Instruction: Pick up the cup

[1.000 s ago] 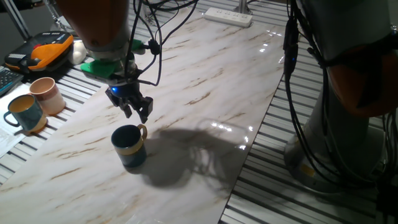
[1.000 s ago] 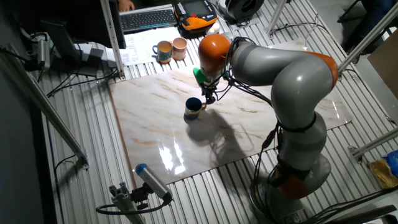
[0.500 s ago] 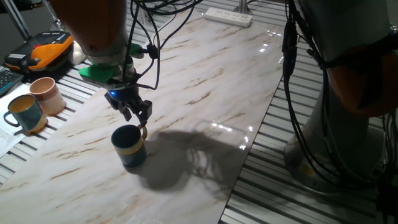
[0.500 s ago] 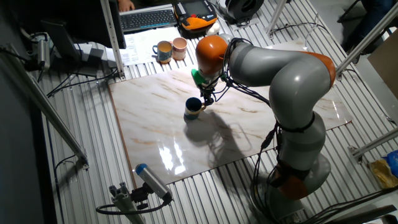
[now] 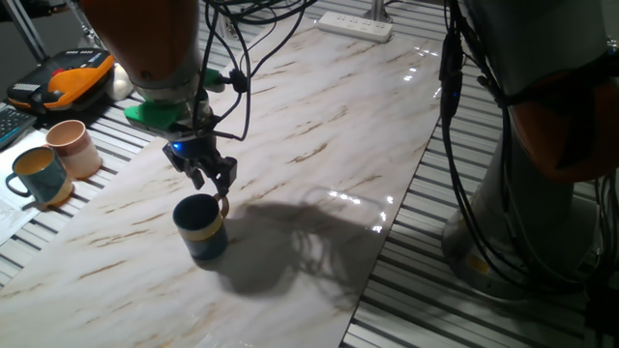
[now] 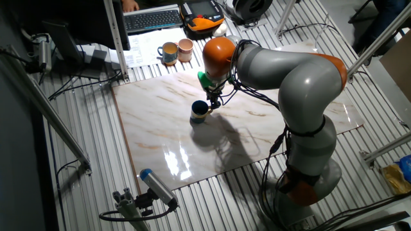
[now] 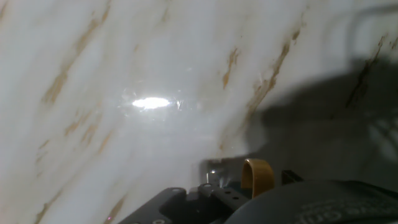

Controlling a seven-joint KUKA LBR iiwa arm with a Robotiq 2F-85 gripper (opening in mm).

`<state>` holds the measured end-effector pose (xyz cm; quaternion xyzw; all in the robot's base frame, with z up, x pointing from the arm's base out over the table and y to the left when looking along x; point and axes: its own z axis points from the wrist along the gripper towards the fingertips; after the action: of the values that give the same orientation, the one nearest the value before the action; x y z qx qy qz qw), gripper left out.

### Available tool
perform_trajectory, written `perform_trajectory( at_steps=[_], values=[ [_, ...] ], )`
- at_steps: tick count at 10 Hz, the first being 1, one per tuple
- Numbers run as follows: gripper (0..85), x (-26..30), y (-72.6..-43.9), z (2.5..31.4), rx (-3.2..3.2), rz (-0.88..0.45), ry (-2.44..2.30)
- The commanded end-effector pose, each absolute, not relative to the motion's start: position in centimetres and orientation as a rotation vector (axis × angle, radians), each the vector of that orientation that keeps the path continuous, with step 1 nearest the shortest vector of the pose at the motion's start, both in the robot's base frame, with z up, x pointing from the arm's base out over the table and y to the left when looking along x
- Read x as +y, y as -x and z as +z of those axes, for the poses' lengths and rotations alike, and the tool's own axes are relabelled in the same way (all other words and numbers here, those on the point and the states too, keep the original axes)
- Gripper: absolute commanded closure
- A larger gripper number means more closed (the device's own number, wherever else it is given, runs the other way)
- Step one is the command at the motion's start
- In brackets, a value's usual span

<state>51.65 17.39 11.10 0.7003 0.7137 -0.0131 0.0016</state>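
In one fixed view, the cup [image 5: 201,229], a glossy dark teal-blue cylinder with a yellow-tan band round its upper body, stands upright on the surface [image 5: 319,116], a polished white slab veined in tan like marble. The black claw [image 5: 211,181] hangs just above and behind the cup's rim, its fingers close over the curved yellow handle; whether they touch it cannot be told. The fingers stand a little apart, holding nothing. Behind the cup, past the slab's edge on the ribbed metal decking, sit a pale pink cup [image 5: 73,147] and a lighter teal mug [image 5: 38,176], side by side. Far beyond the cup, at the slab's far end, lies a white power strip [image 5: 355,25].

In the other fixed view, the cup [image 6: 200,111] sits near the middle of the slab [image 6: 167,154], with the claw [image 6: 212,102] just beside it on the handle side. The arm [image 6: 289,70], smooth grey with rounded orange joints, arches over from its base beyond the slab's edge. Well behind the cup lies a dark keyboard [image 6: 153,19].

In the hand view, the handle of the cup [image 7: 257,176] shows as a smooth yellow loop at the bottom edge, above a dark rounded mass too blurred to identify. The veined slab [image 7: 124,74] fills the rest, with a bright glare spot and heavy shadow beside the handle.
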Motion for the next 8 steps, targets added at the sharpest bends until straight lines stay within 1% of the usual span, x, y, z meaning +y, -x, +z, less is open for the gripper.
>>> perform_trajectory(
  at_steps=[1, 2, 3, 8],
  values=[
    [34.0, 17.4, -51.6, 11.0, 2.240, -0.038, -2.198],
    [34.0, 17.3, -51.6, 10.9, 2.242, -0.027, -2.196],
    [51.0, 17.4, -51.7, 10.7, 2.242, -0.027, -2.196],
    [51.0, 17.5, -51.7, 10.0, 2.243, -0.014, -2.195]
  ],
)
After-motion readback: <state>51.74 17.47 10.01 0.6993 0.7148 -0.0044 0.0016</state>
